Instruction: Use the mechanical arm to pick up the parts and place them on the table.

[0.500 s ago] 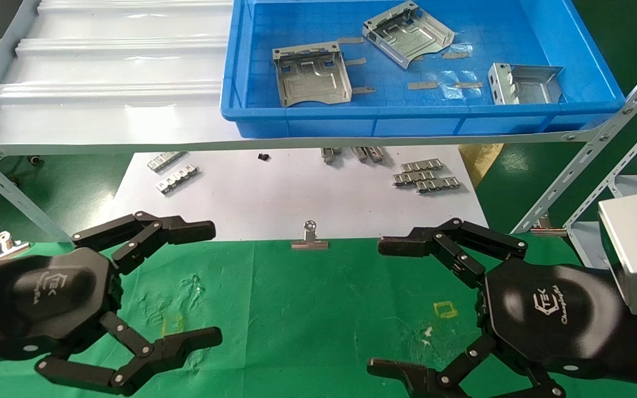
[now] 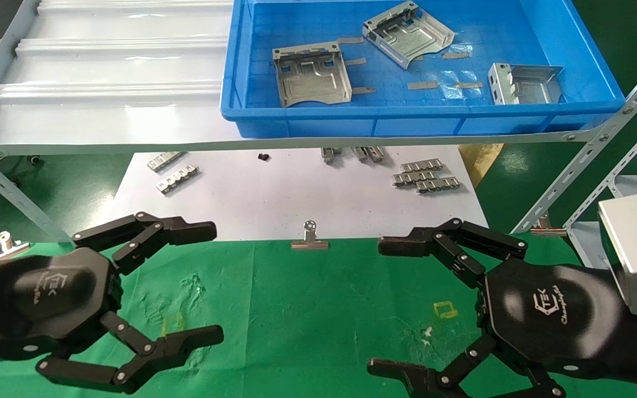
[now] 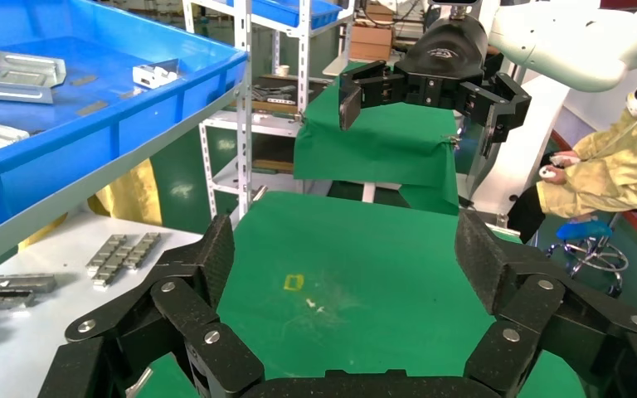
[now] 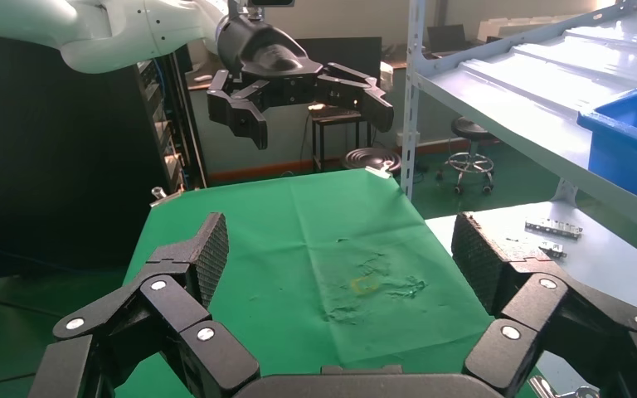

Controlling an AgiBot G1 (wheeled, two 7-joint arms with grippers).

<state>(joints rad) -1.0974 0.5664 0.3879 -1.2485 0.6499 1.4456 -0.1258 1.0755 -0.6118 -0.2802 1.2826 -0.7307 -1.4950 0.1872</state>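
Above, in the blue bin (image 2: 595, 66) on the white shelf (image 2: 103, 83), we see three parts: one at the left (image 2: 310, 74), one tilted at the middle (image 2: 407, 33) and one at the right (image 2: 526, 83). Both the left gripper (image 2: 208, 282) and the right gripper (image 2: 379, 307) hover over the green tabletop (image 2: 307, 309), jaws spread wide and holding nothing. We judge the parts light, stiff and slippery, with thin edges; we would close across a bent-up side wall or across two opposite rims, not on the flat embossed face.
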